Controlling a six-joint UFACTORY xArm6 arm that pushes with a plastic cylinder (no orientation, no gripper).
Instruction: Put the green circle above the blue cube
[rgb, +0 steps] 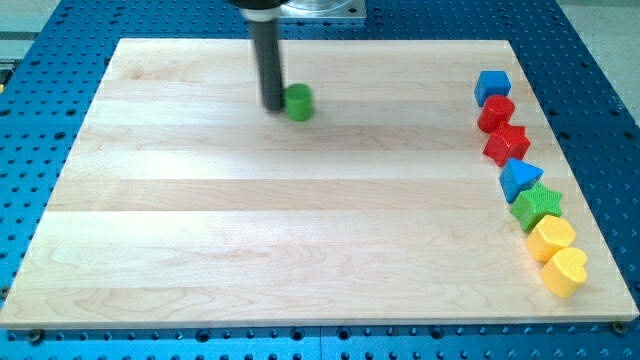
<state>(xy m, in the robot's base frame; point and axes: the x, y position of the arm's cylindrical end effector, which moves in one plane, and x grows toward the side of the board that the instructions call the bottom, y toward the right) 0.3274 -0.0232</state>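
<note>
The green circle (298, 102) lies on the wooden board (300, 220) in its upper middle part. My tip (273, 104) stands right against the circle's left side. The blue cube (492, 85) sits near the board's top right corner, far to the right of the circle and slightly higher in the view. It heads a column of blocks along the right edge.
Below the blue cube along the right edge lie a red cylinder (496, 113), a red star-like block (507, 144), a blue triangle (519, 178), a green star (537, 206), a yellow block (551, 237) and a yellow heart (565, 271). A metal mount (315, 10) sits above the board's top edge.
</note>
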